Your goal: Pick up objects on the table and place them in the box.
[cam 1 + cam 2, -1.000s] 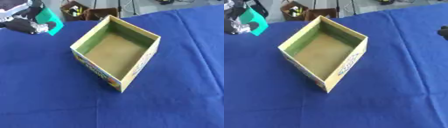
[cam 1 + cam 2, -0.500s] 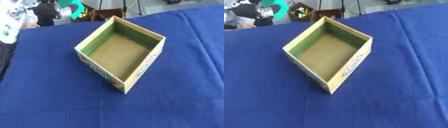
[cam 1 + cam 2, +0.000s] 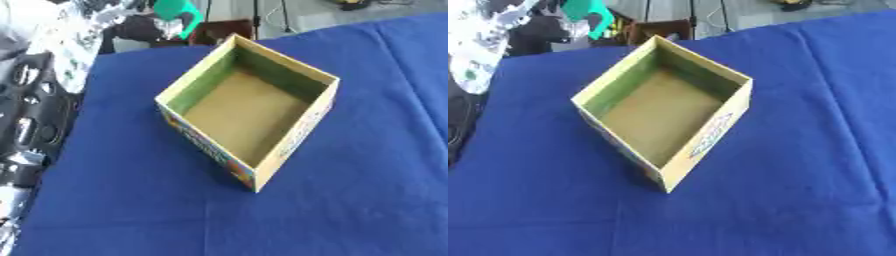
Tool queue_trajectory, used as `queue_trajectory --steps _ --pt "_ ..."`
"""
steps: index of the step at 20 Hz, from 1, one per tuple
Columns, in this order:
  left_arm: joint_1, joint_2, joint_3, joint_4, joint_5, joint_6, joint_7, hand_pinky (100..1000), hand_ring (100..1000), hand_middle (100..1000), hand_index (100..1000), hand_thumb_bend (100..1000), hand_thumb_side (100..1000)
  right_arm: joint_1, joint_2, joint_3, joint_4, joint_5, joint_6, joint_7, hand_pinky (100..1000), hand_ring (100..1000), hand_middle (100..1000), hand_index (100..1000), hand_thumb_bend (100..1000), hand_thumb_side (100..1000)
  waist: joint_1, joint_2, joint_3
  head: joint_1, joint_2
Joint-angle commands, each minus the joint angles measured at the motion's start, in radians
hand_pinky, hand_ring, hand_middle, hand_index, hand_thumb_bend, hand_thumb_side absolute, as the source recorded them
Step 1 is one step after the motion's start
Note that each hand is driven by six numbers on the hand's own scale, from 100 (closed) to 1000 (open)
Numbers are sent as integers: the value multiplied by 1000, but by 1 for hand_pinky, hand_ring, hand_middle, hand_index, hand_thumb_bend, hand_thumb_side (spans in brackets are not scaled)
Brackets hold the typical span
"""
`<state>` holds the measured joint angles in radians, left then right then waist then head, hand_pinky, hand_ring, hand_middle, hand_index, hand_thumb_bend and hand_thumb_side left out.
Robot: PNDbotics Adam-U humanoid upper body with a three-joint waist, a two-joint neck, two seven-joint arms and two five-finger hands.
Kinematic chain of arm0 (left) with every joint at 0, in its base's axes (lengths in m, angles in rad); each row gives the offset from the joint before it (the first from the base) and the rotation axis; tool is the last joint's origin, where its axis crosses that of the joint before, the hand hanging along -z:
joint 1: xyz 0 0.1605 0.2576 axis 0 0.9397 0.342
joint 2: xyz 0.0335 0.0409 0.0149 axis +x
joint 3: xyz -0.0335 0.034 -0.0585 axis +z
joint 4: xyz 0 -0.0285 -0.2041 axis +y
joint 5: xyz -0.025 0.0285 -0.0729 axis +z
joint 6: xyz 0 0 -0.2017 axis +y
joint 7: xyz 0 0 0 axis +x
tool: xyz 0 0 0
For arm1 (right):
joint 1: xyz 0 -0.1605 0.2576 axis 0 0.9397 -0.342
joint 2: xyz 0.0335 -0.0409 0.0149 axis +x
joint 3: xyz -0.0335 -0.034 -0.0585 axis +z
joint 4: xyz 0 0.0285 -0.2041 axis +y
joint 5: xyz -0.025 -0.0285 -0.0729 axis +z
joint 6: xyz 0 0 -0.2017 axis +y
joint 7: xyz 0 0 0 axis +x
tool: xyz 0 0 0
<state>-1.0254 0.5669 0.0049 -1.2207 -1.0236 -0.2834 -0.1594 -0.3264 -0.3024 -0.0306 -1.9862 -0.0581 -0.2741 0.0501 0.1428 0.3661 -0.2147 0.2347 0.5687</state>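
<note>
Your left hand (image 3: 144,25), fingers curled round the green object (image 3: 178,10), has carried it rightward along the table's far edge, nearing the empty box (image 3: 249,112) mid-table; right hand unseen.

Open cardboard box (image 3: 289,145), yellow-rimmed with a brown floor, standing cornerwise on the blue cloth. Green object (image 3: 178,10) raised beyond its far-left corner.
</note>
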Motion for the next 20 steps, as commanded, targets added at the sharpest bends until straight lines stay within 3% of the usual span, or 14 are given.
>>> queue_trajectory --steps 1,6,11,16,20 --pt "-27 4 6 4 -12 -7 35 282 318 346 476 100 841 -12 -2 -3 -14 -4 6 -3 978 922 725 867 100 868 -4 -16 -5 6 -17" --pt "-17 -27 -13 50 15 -43 63 269 310 340 471 103 819 -11 5 -3 -14 5 6 -16 979 924 727 867 100 864 -5 -8 -16 9 -15" --pt "-2 -50 -23 112 79 -97 16 259 301 336 468 131 798 -9 7 -5 -14 11 0 -33 979 924 726 865 100 861 -8 -4 -19 8 -13" --pt "-2 -49 -21 120 101 -105 -1 259 301 336 468 131 798 -9 7 -3 -14 16 -1 -40 979 924 726 865 100 861 -9 -4 -19 8 -13" --pt "22 -100 -64 150 141 -144 -41 240 289 325 460 236 728 -18 8 -10 -14 24 -24 -75 980 919 716 858 100 846 -14 1 -19 4 -14"
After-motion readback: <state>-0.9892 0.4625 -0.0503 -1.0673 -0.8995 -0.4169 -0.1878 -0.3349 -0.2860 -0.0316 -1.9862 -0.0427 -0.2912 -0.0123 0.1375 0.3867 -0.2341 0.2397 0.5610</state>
